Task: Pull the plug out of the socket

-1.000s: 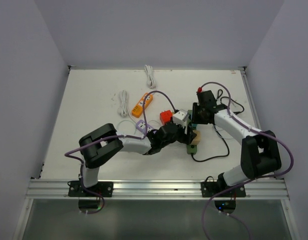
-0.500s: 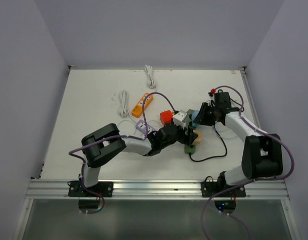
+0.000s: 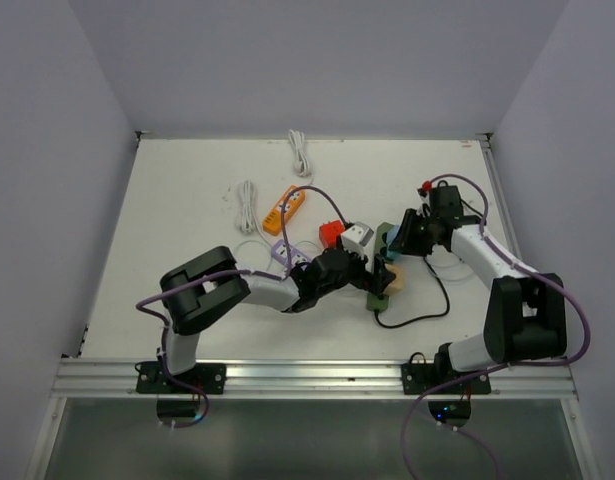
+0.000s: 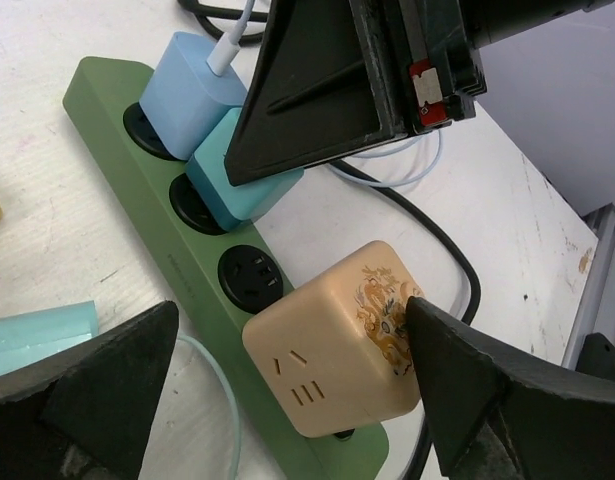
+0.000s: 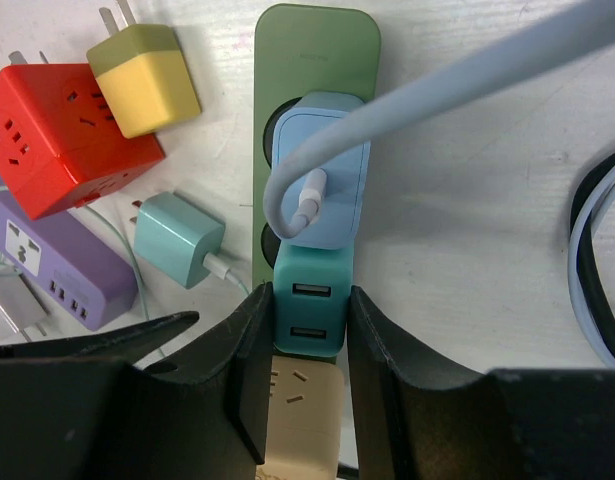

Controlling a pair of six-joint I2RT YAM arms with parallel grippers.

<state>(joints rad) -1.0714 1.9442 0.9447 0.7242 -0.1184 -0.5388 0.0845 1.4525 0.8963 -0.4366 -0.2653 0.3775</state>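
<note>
enclosing tabletop and socket strip, pale walls

White table, seen from above. A green power strip lies right of centre, and its black cord curls across the tabletop. Left of the strip sit a red cube adapter and a white cube adapter. Near them are a yellow-green plug on its side, a small teal charger and a purple power strip. Farther back lie an orange power strip, a bundled white cable beside it, and another white cable near the far edge.
</note>
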